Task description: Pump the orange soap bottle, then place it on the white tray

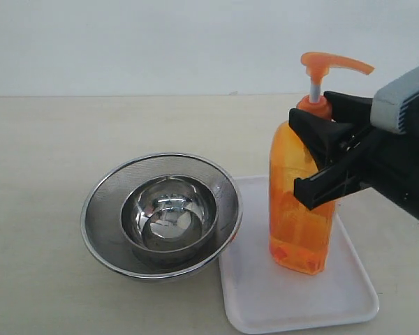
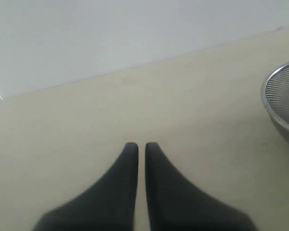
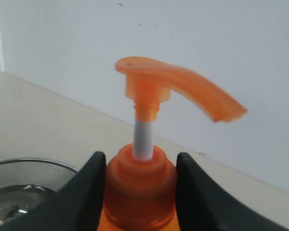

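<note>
The orange soap bottle [image 1: 297, 216] stands upright on the white tray [image 1: 279, 307], its base near the tray's middle. Its orange pump head [image 1: 328, 64] is raised on the white stem. My right gripper [image 1: 295, 153] comes in from the right and is shut on the bottle at its shoulder. In the right wrist view the black fingers [image 3: 89, 187] press both sides of the orange collar [image 3: 139, 180], with the gripper [image 3: 140, 156] just under the stem. My left gripper [image 2: 141, 145] is shut on nothing over bare table, and does not show in the exterior view.
A round steel mesh strainer [image 1: 105, 202] holding a smaller steel bowl [image 1: 169, 216] sits left of the tray, its rim overlapping the tray's left edge. The strainer's rim [image 2: 279, 91] shows beside my left gripper. A pale wall backs the table.
</note>
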`<state>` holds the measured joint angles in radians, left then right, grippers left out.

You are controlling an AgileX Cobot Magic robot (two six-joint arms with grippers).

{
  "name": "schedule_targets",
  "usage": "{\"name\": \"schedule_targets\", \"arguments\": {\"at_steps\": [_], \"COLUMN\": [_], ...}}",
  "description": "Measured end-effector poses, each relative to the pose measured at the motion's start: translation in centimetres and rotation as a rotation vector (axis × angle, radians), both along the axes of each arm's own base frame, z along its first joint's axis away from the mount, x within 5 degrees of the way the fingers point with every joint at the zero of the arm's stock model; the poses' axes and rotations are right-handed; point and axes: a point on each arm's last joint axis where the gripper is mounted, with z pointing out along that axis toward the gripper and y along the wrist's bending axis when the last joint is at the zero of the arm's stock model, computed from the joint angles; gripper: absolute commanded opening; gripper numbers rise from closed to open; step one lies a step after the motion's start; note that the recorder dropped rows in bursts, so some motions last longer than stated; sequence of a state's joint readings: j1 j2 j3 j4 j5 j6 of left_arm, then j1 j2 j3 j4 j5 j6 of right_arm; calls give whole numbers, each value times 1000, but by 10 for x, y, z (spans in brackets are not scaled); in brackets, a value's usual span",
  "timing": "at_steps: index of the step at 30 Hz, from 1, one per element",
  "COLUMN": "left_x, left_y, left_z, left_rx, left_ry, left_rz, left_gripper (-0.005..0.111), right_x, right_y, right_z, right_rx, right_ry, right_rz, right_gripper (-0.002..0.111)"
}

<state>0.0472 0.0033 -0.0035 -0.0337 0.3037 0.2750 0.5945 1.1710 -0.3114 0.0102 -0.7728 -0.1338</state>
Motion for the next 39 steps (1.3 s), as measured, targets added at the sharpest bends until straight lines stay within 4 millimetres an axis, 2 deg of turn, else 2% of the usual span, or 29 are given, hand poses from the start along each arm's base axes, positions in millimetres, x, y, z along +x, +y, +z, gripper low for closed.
{"name": "schedule_targets", "arguments": {"at_steps": [13,17,22,28,33,36,38,39], "left_x": [0,0,0,0,0,0,0,0], "left_y": [0,0,0,0,0,0,0,0], "left_z": [0,0,0,0,0,0,0,0], "left_rx": [0,0,0,0,0,0,0,0], "left_ry": [0,0,0,0,0,0,0,0], "left_rz": [0,0,0,0,0,0,0,0], "left_gripper": [5,5,5,5,5,5,5,5], "right_x": [4,5,15,25,30,32,33,33], "right_y": [-12,-8,-1,6,6,4,4,4], "right_z": [-1,0,0,-12,-13,-14,-14,-14], "right_rx": [-30,-48,-45,-29,-34,-25,-24,-24], "right_ry": [-11,-16,-12,-10,-28,-13,-11,-12], "right_rz": [134,182,213,250,230,196,188,186], "right_gripper": [0,0,0,0,0,20,43,63]}}
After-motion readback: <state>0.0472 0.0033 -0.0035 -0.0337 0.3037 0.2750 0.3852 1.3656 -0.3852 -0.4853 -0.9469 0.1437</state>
